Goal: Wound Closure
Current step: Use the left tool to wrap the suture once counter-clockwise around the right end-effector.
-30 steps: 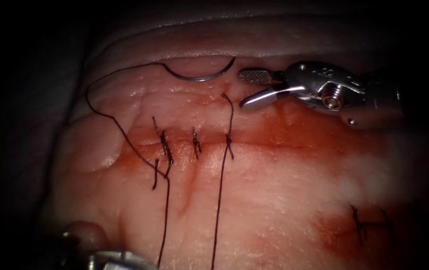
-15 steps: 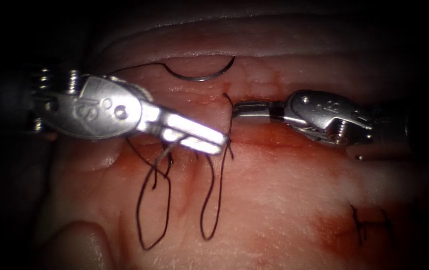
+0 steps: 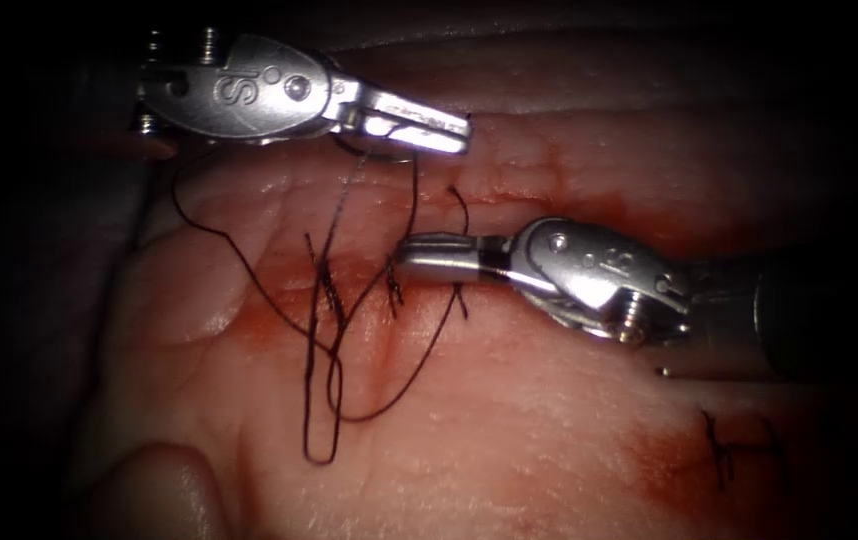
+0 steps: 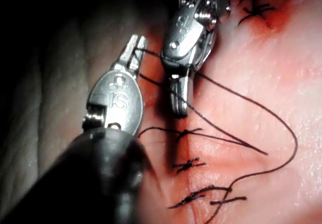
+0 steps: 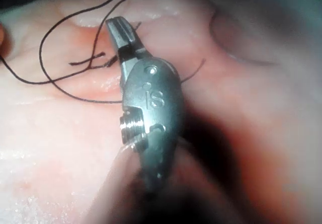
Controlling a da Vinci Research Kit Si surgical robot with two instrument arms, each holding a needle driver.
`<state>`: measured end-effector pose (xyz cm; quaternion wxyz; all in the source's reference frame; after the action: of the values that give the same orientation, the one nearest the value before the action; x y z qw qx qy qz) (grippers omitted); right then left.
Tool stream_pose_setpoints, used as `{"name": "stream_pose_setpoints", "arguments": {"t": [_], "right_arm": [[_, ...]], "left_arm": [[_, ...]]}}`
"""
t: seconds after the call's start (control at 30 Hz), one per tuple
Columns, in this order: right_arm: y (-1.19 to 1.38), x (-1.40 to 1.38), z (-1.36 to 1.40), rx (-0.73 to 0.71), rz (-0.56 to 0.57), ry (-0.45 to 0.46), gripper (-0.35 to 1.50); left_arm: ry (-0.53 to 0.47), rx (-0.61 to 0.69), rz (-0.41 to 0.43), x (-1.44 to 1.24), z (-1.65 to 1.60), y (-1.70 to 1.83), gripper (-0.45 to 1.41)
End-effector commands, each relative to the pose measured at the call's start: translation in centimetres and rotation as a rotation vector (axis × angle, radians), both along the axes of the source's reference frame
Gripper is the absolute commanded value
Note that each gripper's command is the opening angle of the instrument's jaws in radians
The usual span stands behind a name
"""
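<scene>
Endoscope view, left tool (image 3: 449, 132) gripping thread (image 3: 389, 390), right tool (image 3: 411, 255) closed

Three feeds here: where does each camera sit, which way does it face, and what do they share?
Endoscope: above and in front of the tissue, facing the cut; left tool holds thread over the needle, right tool shut at the cut.
Left wrist: near the left arm's wrist, looking along its shaft at the left tool; the right tool shows too.
Right wrist: near the right arm's wrist, looking along its shaft at the right tool.
Shared: all show thread and stitches.
</scene>
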<state>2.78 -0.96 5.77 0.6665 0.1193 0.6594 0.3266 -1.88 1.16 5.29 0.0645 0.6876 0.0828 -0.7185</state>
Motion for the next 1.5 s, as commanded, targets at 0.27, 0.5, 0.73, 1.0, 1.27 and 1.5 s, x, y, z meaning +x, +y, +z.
{"name": "stream_pose_setpoints", "arguments": {"t": [0.27,0.5,0.73,1.0,1.27,1.5], "right_arm": [[0.01,0.37,0.14,-0.061,0.077,0.026,-0.35],[0.04,0.56,0.16,-0.100,0.087,0.042,-0.35],[0.08,0.61,0.12,-0.117,0.106,0.102,-0.35],[0.08,0.54,-0.06,-0.120,0.119,0.218,-0.35],[-0.01,0.28,-0.20,-0.084,0.116,0.319,-0.35],[0.05,0.14,-0.22,-0.046,0.200,0.310,-0.35]], "left_arm": [[-0.017,0.010,0.007,-0.04,0.16,0.04,-0.45],[-0.026,0.017,0.013,-0.05,0.13,0.02,-0.45],[-0.038,0.019,0.019,-0.05,0.15,0.03,-0.45],[-0.038,0.028,0.027,0.06,0.37,0.08,-0.45],[-0.028,0.053,0.010,0.30,0.78,0.12,-0.45],[0.001,0.080,0.004,0.25,1.10,-0.11,-0.45]]}}
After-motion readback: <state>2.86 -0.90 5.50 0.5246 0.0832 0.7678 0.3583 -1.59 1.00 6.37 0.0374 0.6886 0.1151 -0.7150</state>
